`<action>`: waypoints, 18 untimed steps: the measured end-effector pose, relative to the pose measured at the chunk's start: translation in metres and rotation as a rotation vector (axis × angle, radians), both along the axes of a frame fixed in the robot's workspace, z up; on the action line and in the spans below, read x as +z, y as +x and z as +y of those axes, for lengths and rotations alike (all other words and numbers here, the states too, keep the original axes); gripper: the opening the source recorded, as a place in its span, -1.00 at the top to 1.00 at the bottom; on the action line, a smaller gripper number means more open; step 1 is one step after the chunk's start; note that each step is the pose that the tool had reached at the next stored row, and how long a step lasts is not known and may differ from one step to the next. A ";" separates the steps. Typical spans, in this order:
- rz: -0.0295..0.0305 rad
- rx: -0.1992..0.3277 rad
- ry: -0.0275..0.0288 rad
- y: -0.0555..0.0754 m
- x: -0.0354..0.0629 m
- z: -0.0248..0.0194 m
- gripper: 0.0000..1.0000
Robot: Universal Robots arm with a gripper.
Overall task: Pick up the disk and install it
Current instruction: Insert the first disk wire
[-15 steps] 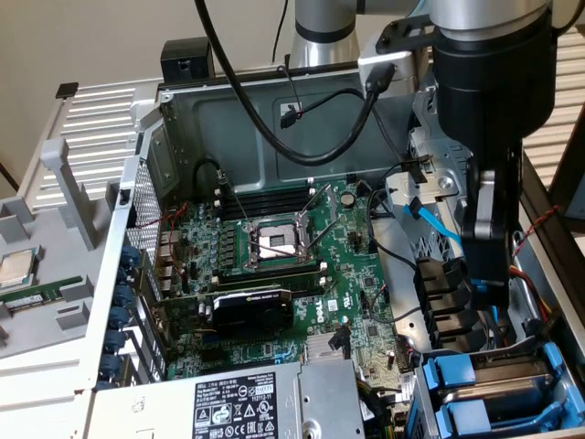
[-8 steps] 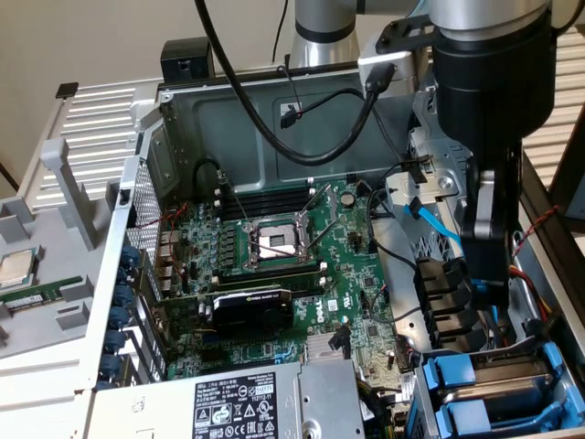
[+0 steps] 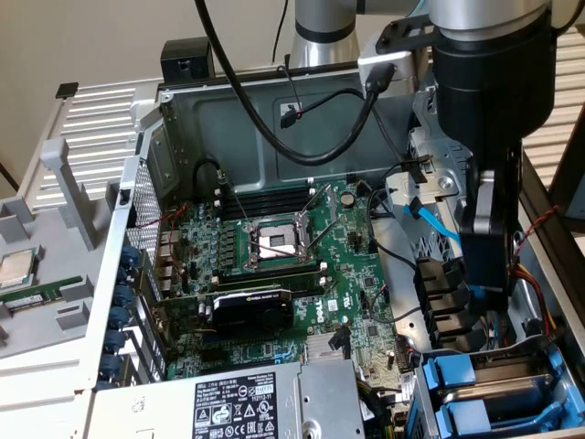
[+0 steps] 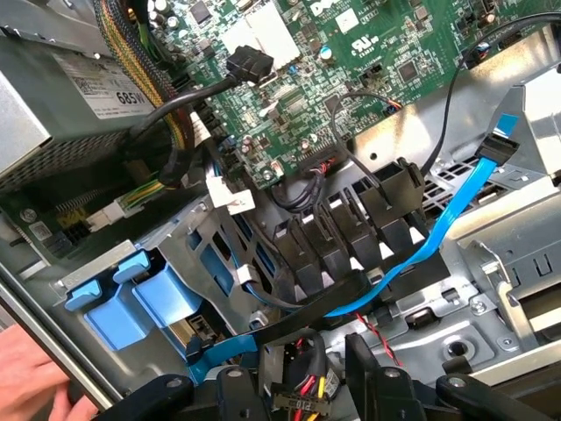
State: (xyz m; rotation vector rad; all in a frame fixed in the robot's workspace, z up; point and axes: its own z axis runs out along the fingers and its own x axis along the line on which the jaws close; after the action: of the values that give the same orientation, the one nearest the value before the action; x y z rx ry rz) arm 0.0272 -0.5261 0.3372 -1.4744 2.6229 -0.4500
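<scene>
The exterior view takes in the whole open case. The motherboard lies flat in the middle and the power supply sits at the near edge. On the exterior view's left, outside the case, a grey tray carries a small square chip. The arm comes down on the exterior view's right, and the gripper hangs over the drive cage beside a row of black plugs. From this side its jaws cannot be judged.

The wrist view settles that. The gripper is spread, its dark fingers standing apart with nothing pinched between them. In the gap, farther down, lies a plug with red and yellow wires. This view also shows a person's hand at the case edge near the drive bay. A blue cable snakes across the black plugs.

Two blue carriers sit in the bay at the near corner on the exterior view's right, well apart from the gripper. The wrist view shows their blue fronts side by side with the latches raised. Each has a blue plastic front with grey metal behind it. The disk looks to be one of them, but I cannot tell which, as its label is hidden.
</scene>
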 end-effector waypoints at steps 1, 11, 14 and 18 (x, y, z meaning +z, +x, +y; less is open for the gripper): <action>0.0000 0.000 0.0000 0.000 0.0000 0.0000 0.01; 0.0000 0.000 -0.0001 0.000 0.0302 0.0000 0.01; 0.0000 0.000 -0.0001 0.000 0.0438 -0.0013 0.01; 0.0001 0.000 -0.0003 0.000 0.0623 -0.0082 0.01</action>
State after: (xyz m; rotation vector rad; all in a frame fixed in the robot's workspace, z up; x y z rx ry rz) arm 0.0273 -0.5343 0.3995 -1.4746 2.6230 -0.4504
